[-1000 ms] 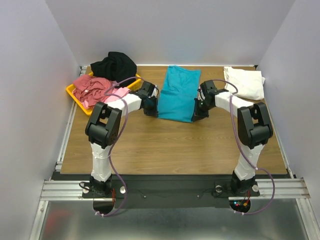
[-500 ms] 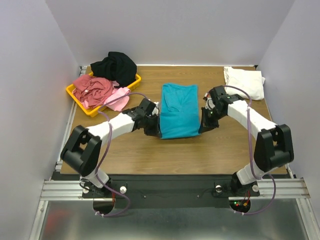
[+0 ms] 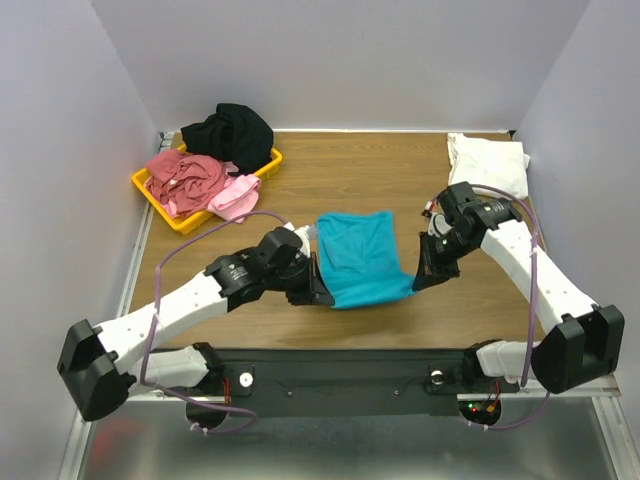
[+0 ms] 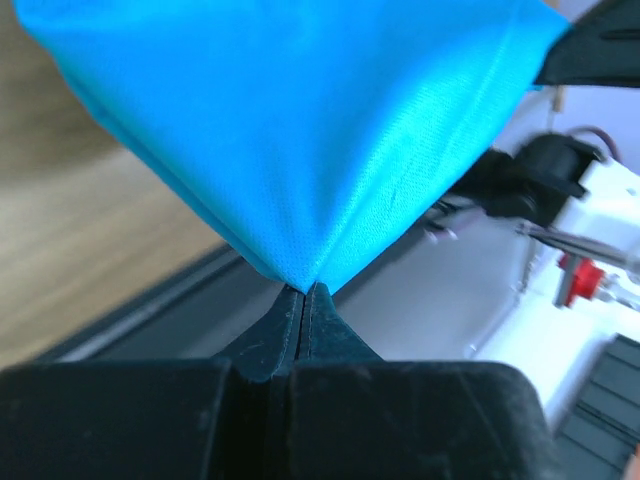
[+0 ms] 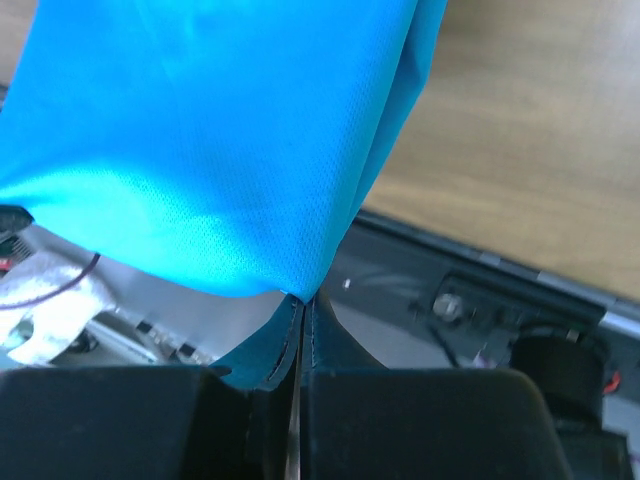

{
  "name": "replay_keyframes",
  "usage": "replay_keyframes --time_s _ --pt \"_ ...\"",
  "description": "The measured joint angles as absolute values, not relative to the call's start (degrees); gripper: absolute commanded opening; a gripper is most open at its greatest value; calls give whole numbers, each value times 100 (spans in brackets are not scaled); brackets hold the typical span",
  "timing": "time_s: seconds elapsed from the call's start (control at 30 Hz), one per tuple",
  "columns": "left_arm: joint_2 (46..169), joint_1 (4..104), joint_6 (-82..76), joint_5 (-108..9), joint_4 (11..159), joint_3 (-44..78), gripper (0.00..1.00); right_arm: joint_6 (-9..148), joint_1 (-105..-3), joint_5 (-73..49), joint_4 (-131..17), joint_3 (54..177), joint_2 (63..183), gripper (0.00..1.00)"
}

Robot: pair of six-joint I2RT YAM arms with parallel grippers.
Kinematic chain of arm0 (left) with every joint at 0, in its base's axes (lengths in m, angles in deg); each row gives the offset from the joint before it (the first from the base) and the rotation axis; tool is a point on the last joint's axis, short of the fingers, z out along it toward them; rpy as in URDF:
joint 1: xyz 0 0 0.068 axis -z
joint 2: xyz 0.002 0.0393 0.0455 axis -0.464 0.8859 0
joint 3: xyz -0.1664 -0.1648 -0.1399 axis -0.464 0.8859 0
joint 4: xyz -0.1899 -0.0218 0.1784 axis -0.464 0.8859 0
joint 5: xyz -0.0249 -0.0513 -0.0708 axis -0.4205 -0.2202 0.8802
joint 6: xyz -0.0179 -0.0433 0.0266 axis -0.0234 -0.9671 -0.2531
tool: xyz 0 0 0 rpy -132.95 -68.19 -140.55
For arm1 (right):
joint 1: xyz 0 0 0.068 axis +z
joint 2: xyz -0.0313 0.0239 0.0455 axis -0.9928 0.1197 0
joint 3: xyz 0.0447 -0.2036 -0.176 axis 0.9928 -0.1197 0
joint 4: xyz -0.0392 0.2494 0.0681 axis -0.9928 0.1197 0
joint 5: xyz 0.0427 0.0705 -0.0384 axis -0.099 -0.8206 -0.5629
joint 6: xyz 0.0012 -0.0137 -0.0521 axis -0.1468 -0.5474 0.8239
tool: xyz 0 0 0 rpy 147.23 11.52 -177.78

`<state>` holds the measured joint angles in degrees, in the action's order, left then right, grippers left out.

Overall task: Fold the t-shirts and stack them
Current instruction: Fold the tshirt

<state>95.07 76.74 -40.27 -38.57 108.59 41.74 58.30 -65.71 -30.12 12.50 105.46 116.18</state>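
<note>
We have left tool (image 3: 318, 291) and right tool (image 3: 421, 279) each clamped on a near corner of the teal shirt (image 3: 362, 258); the cloth is stretched between them over the near middle of the surface (image 3: 400, 180); red shirt (image 3: 185, 172) and pink shirt (image 3: 237, 195) in the tray (image 3: 158, 204) far left; black shirt (image 3: 232, 128) at its far end; white shirt (image 3: 490, 162) far right.

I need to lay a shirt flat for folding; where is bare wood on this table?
The widest bare stretch of the wooden table lies at the back middle, between the yellow plastic tray and the white cloth shirt. The near middle is crowded: the teal-blue cloth shirt hangs pinched between the left gripper and right gripper.
</note>
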Motion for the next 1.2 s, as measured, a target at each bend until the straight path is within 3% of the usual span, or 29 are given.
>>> replay_keyframes --time_s 0.7,1.2 --pt "8340 9878 -6864 -4467 11938 3806 0 4128 -5979 -3761 1958 11080 10619 0" --pt "7376 9983 -8213 -4978 11315 4847 0 4093 -5979 -3348 1996 11261 11353 0"
